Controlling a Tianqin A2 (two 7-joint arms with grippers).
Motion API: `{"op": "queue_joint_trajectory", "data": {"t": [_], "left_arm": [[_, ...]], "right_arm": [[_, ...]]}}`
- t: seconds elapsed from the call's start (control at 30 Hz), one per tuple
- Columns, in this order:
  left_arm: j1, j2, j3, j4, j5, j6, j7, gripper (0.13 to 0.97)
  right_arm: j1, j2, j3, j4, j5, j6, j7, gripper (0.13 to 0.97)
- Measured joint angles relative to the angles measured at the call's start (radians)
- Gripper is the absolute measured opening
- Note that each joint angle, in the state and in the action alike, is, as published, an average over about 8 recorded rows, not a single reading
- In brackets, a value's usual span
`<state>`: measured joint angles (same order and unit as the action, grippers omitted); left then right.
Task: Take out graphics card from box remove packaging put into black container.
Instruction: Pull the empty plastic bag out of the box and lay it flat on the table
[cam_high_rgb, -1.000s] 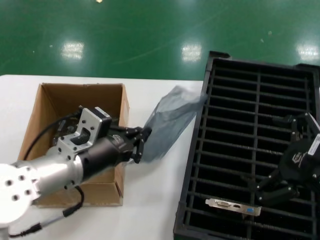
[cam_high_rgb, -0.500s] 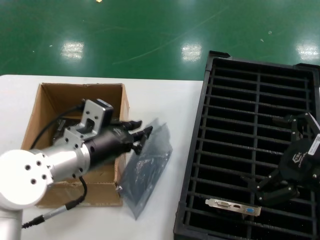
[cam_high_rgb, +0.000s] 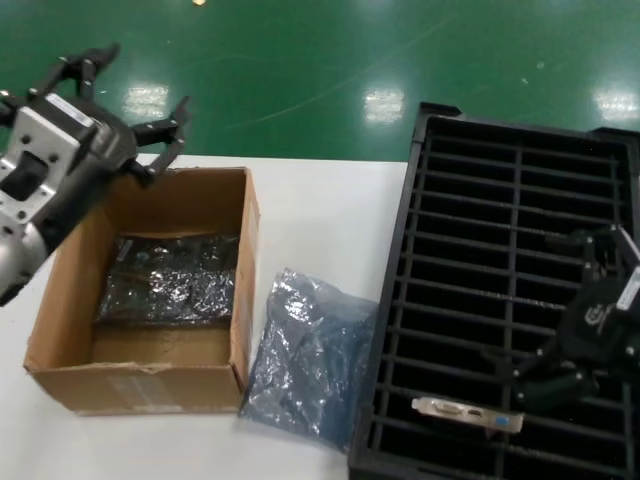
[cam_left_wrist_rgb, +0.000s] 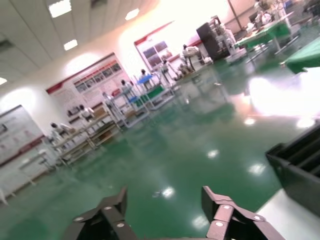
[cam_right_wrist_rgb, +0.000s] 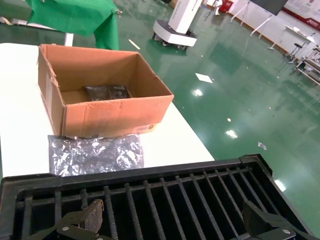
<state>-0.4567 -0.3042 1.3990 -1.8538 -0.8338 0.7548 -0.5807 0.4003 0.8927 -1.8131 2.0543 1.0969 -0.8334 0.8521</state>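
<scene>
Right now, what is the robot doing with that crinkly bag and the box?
The robot is unpacking graphics cards. One graphics card already stands in a slot of the black container, with the right tool open just above it. The empty packaging lies on the table between the box and the container. The left tool is open, holding nothing, raised over the box's far edge. Another bagged item waits inside the box.

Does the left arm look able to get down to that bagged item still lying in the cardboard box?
Probably yes. The left gripper hangs open above the box's far left corner, the box is open-topped, and nothing covers the bagged item on its floor.
</scene>
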Motion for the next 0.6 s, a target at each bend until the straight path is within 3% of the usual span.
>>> {"op": "queue_joint_trajectory", "data": {"t": [0.2, 0.33, 0.6], "left_arm": [[0.022, 0.0, 0.008, 0.01, -0.044, -0.036, 0.027, 0.619], [0.042, 0.001, 0.018, 0.023, -0.089, -0.069, 0.051, 0.619], [0.09, 0.001, 0.04, 0.05, -0.192, -0.149, 0.113, 0.8]], "right_arm": [[-0.019, -0.028, 0.01, -0.021, 0.033, 0.039, -0.04, 0.966], [-0.037, -0.055, 0.02, -0.042, 0.065, 0.077, -0.079, 0.966], [-0.08, -0.118, 0.042, -0.09, 0.14, 0.165, -0.169, 0.966]]}}
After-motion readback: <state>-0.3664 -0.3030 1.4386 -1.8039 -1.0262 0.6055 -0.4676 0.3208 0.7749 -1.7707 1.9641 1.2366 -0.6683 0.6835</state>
